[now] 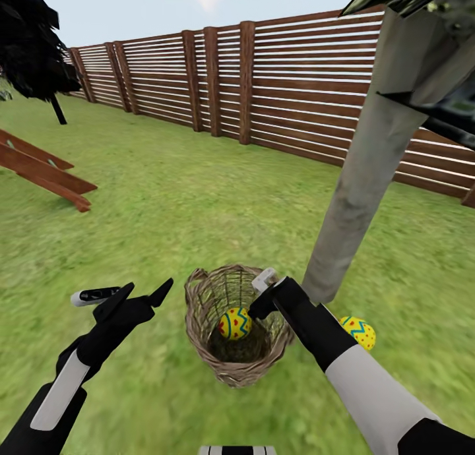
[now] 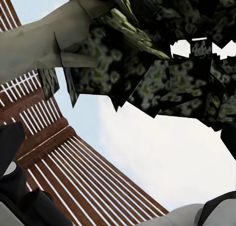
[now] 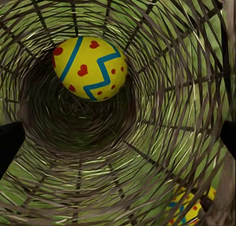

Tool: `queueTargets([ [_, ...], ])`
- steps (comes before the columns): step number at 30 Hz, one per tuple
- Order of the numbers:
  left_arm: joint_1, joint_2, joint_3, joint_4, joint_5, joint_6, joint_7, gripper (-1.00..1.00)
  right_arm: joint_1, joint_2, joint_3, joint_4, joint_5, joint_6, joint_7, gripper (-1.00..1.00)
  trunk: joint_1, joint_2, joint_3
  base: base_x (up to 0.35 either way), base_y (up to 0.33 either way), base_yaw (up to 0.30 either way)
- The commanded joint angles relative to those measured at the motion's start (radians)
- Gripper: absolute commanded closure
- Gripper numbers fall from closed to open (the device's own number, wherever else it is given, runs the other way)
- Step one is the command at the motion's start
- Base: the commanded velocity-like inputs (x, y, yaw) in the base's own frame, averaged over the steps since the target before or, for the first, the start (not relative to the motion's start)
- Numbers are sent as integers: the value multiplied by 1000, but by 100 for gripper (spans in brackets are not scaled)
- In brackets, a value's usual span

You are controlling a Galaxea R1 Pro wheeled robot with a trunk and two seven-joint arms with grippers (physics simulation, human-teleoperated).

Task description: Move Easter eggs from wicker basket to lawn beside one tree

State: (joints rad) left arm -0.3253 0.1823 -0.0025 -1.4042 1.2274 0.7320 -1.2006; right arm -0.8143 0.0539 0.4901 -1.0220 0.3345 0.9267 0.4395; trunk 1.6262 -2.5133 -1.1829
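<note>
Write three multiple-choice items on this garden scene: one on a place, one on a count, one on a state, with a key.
1. Where does the Easter egg outside the basket lie?
A. On the lawn by the grey tree trunk
B. Against the fence
C. On the wooden play structure

2. How many eggs show inside the wicker basket?
A. None
B. One
C. Three

3. How is the right end effector?
A. Shut on an egg
B. Open, at the basket's rim
C. Resting flat on the grass

Key: 1 A, the head view shows it on grass beside the trunk's base. 2 B, one egg in the basket shows in the right wrist view. 3 B, its fingertips sit at opposite edges of that view, nothing between them.
</note>
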Motion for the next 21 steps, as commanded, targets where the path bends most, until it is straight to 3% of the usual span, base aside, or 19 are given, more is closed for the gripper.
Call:
queueTargets([
  [1,0,0,-1,0,4,9,0,-100,0,0,0,-1,11,2,8,-100,0,0,-1,158,-304,292],
  [6,5,0,-1,1,6,8,-6,-100,0,3,1,0,9,1,8,-100,0,0,-3,230,-236,292],
  [12,9,2,-1,1,13,7,-8,-100,5,3,3,2,10,1,8,-100,0,0,-6,326,-35,291],
  [16,10,2,-1,1,15,7,-8,-100,7,3,4,2,10,1,8,-100,0,0,-6,226,-3,123],
  [21,11,3,-1,1,17,7,-8,-100,10,4,70,-4,12,-16,9,-100,0,0,-6,22,0,11],
])
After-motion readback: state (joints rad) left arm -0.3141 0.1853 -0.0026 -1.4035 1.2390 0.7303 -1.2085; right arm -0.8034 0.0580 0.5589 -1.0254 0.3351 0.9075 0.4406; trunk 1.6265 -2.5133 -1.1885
